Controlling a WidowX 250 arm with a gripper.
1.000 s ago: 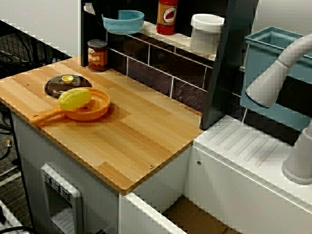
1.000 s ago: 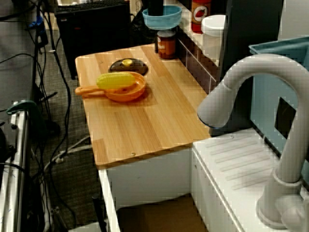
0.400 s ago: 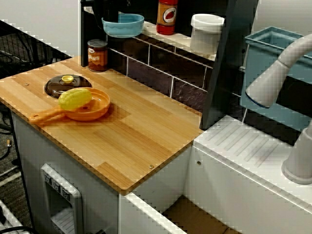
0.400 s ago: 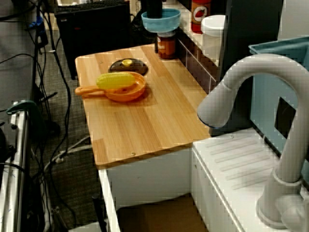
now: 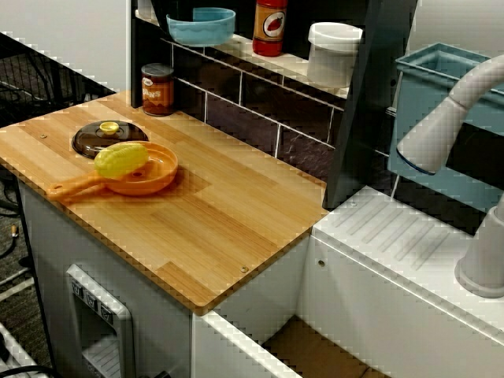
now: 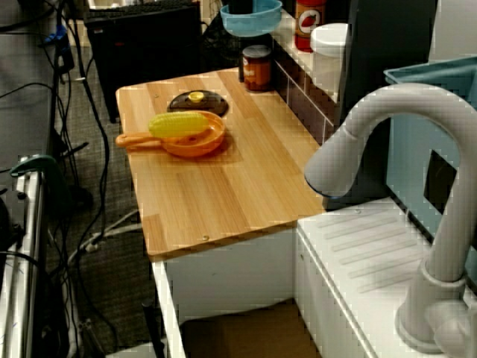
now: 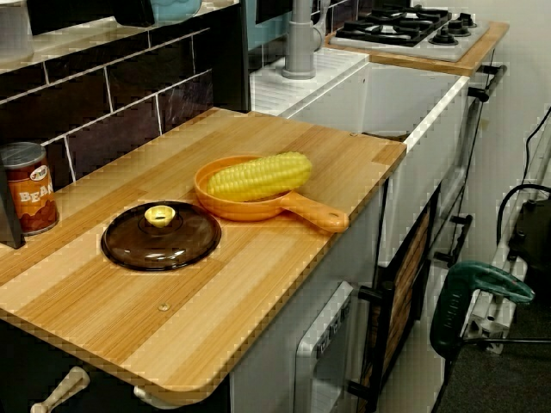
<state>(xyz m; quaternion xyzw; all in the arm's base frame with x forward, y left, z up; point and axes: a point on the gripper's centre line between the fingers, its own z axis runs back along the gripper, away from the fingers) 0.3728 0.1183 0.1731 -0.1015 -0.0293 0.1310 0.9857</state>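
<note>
Blue bowl (image 5: 201, 26): it is up high at the left end of the shelf (image 5: 293, 61). In the view from the side it sticks out past the shelf edge, right above the bean can (image 5: 157, 89).
Hand (image 6: 240, 7): dark and mostly cut off at the top of the pictures. It is closed on the rim of the blue bowl and holds it.
Bean can: stands upright on the desk (image 5: 228, 220), against the dark tile wall.
Brown lid (image 5: 109, 137): lies flat on the desk, near the can. It has a yellow knob.
Orange pan (image 5: 153, 177): sits just beside the lid, and its handle points to the desk's edge.
Corn (image 5: 120, 159): lies in the pan.
Red bottle (image 5: 270, 27): stands on the shelf, to the right of the bowl.
White tub (image 5: 334, 53): stands on the shelf, past the bottle.
Gray tap (image 5: 449, 118): far to the right, well apart from the bowl.
</note>
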